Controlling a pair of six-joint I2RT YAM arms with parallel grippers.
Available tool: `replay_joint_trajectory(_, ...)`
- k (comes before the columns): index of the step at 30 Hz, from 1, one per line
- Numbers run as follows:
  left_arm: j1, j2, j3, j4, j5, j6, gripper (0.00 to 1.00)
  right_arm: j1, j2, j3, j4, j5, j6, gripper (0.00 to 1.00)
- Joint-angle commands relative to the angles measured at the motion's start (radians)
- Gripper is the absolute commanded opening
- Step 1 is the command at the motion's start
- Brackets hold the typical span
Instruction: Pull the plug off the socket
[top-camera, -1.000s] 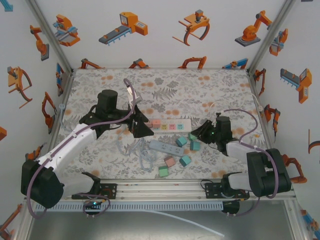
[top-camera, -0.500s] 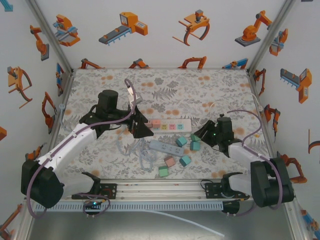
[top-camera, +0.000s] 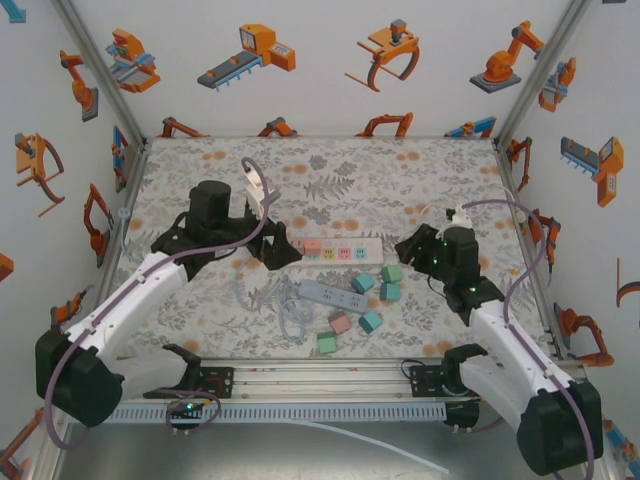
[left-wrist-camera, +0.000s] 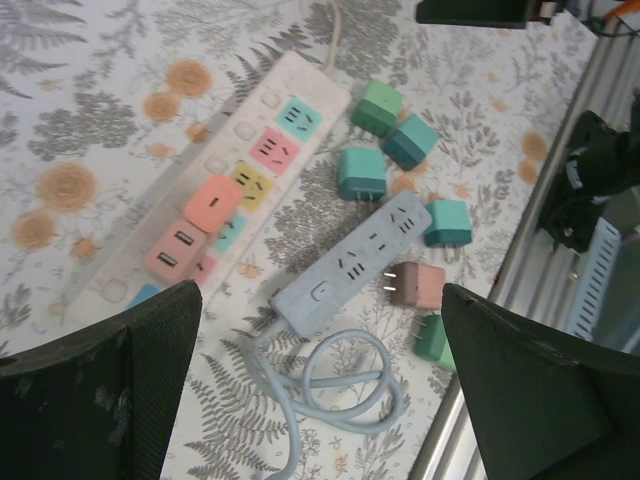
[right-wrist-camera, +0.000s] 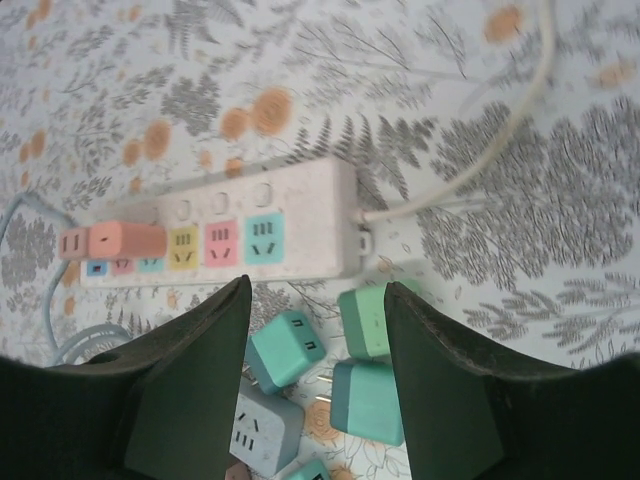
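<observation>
Plainly, a pink plug (left-wrist-camera: 212, 203) sits in the white power strip (left-wrist-camera: 312, 82); left hand (left-wrist-camera: 320, 300) gapes wide; right hand (right-wrist-camera: 318, 290) open, empty.

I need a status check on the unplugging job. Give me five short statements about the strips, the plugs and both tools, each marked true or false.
1. Two pink plugs sit in the white strip. True.
2. The grey-blue strip has a plug in it. False: its sockets are bare, and a loose pink plug lies beside it with its prongs showing.
3. The left tool is shut on a plug. False: it is wide open and holds nothing.
4. The right tool is open with nothing between its fingers. True.
5. Every loose plug on the table is pink. False: most are green or teal plugs.
</observation>
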Motion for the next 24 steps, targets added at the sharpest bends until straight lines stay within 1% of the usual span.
replay_joint_trajectory(1, -0.004, -0.053, -0.027, 0.044, -0.144, -0.021, 0.97, 0.087, -0.036, 0.034, 0.063, 0.08, -0.209, 0.53)
replay_joint_trajectory(3, -0.004, -0.073, -0.04, 0.052, -0.209, -0.028, 0.97, 0.151, -0.038, 0.037, 0.119, 0.09, -0.316, 0.52)
replay_joint_trajectory(7, -0.004, -0.103, -0.065, 0.066, -0.327, -0.038, 0.97, 0.259, -0.002, 0.035, 0.257, 0.033, -0.555, 0.51)
replay_joint_trajectory(11, 0.001, -0.113, -0.071, 0.061, -0.435, -0.057, 0.97, 0.345, 0.083, 0.041, 0.36, -0.096, -0.875, 0.51)
replay_joint_trajectory(13, 0.006, -0.113, -0.076, 0.063, -0.469, -0.068, 0.97, 0.365, 0.137, 0.059, 0.366, -0.173, -1.023, 0.52)
replay_joint_trajectory(15, 0.011, -0.108, -0.077, 0.063, -0.494, -0.081, 0.97, 0.374, 0.201, 0.089, 0.352, -0.245, -1.148, 0.55)
replay_joint_trajectory(18, 0.021, -0.094, -0.074, 0.053, -0.517, -0.091, 0.97, 0.377, 0.302, 0.151, 0.318, -0.302, -1.248, 0.58)
replay_joint_trajectory(21, 0.028, -0.066, -0.049, 0.009, -0.554, -0.092, 0.97, 0.378, 0.409, 0.238, 0.261, -0.349, -1.288, 0.58)
replay_joint_trajectory(24, 0.045, -0.048, -0.036, -0.016, -0.583, -0.114, 0.97, 0.378, 0.529, 0.346, 0.17, -0.439, -1.292, 0.58)
